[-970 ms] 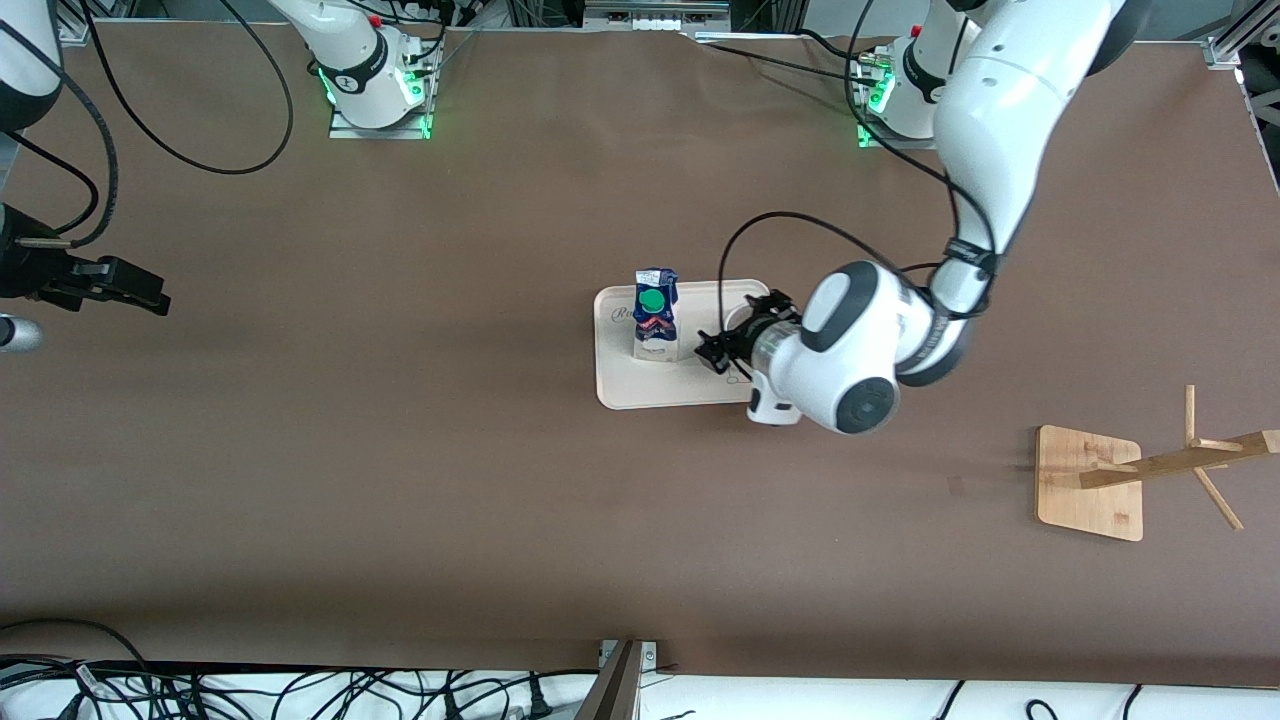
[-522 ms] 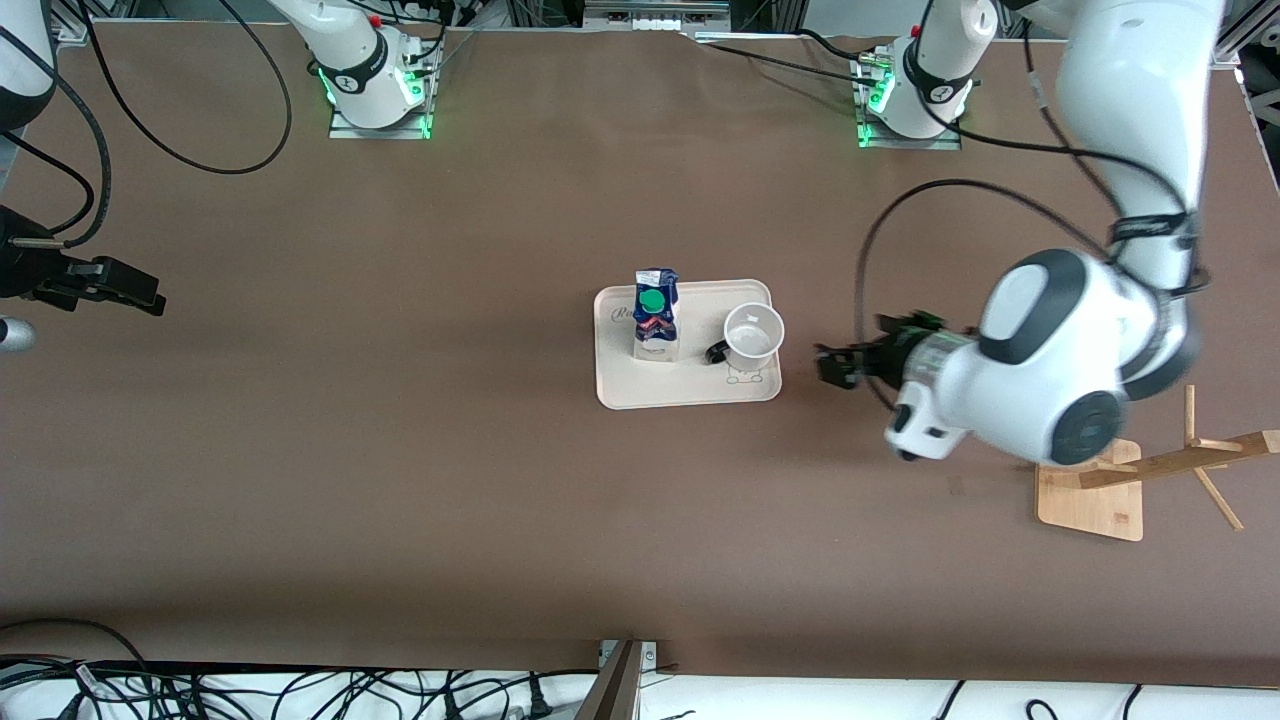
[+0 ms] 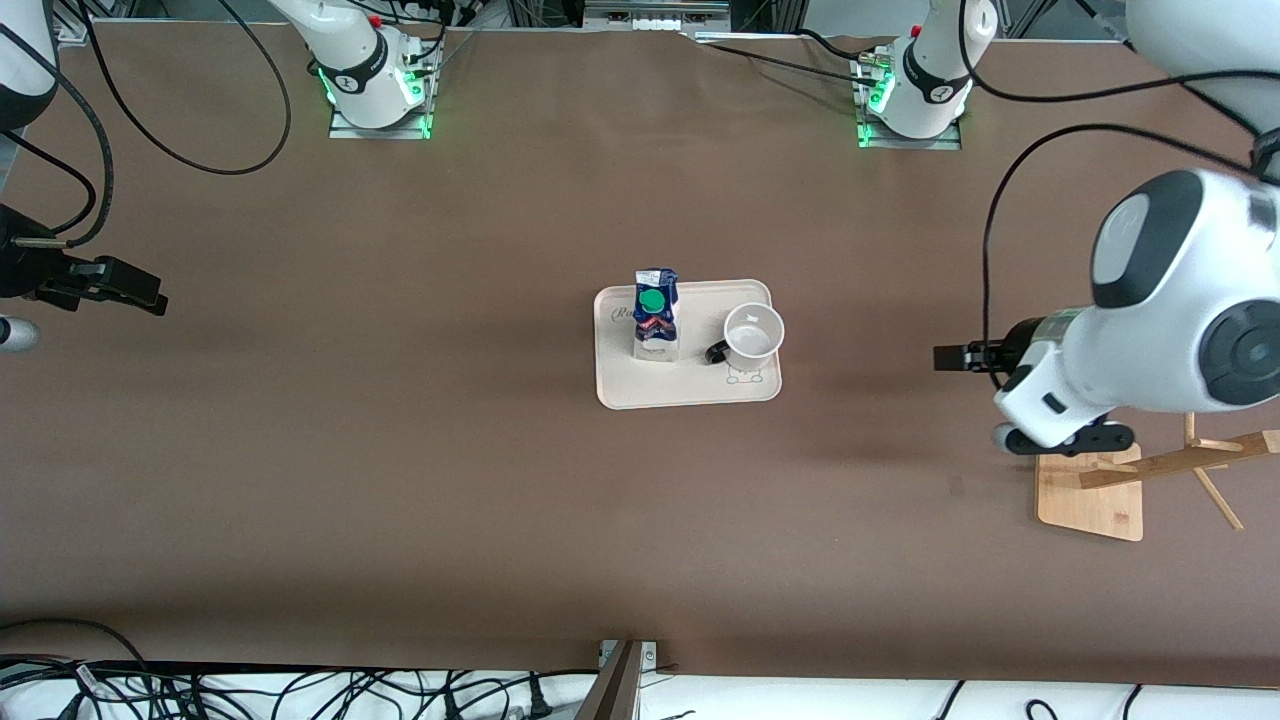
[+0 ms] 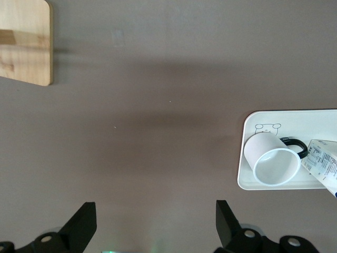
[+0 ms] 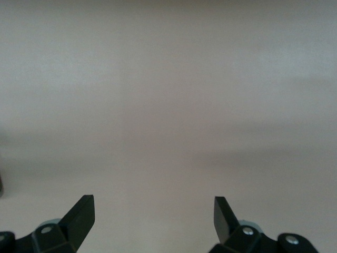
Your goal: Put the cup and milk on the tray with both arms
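Since both items already stood on the cream-white rounded rectangular tray (image 3: 688, 392), the step in hand was judged to be clearing the arms from the work area. The white mug with the black loop handle (image 3: 752, 333) stood upright on the tray at the end toward the left arm, its handle pointing at the carton. The small dark blue and white gable-top carton with a round green cap (image 3: 655, 315) stood upright beside it, toward the right arm's end, apart from the mug.

The left gripper (image 3: 955, 357) hung over bare brown table, well apart from the tray, with its fingers (image 4: 81, 224) spread wide and holding nothing. The right gripper (image 3: 125, 287) waited over the table's right-arm end, likewise spread and empty, as its fingers (image 5: 79, 213) showed.

To do the step well, the left arm needed to avoid the wooden rack with slanted pegs (image 3: 1090, 480) just beside its wrist. Any sweep low over the tray risked tipping the tall carton.
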Motion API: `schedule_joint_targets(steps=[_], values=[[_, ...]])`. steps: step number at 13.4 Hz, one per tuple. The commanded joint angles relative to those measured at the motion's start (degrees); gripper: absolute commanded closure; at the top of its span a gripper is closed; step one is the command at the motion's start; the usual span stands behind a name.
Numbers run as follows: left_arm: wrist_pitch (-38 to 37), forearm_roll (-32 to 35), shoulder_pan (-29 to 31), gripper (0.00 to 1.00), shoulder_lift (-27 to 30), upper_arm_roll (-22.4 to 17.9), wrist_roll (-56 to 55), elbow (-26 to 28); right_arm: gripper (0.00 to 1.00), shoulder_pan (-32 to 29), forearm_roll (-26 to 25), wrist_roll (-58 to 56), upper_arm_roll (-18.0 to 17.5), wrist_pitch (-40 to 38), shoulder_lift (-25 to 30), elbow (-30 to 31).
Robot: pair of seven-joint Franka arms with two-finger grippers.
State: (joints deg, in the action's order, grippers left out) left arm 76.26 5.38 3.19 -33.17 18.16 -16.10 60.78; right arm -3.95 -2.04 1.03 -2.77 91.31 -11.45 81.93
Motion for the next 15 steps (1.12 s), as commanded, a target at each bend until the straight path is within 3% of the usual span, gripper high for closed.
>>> schedule_joint_targets(steps=[1,4,6,8,15], values=[[2.4,1.4,-0.5,0.00,5.8,-1.5,3.9,2.2,0.00,-0.8,-1.1,0.4,-1.0,-0.2,0.8,0.5],[15.8,-2.1,-4.6,0.00,22.0,-13.3,11.1,24.6,0.00,-0.8,-1.1,0.7,-1.0,-0.2,0.9,0.5],[19.4,-6.2,-4.9,0.00,28.8,-17.0,13.5,32.4,0.00,-0.8,-0.7,0.9,-1.0,-0.3,0.8,0.5],[20.1,-6.4,-4.9,0.00,32.8,-17.5,14.0,36.7,0.00,-0.8,-1.0,0.7,-1.0,-0.2,0.8,0.5],[18.5,-7.2,-6.1,0.00,34.8,-18.0,13.8,36.4,0.00,-0.8,-1.2,0.5,-1.0,-0.3,0.6,0.5]])
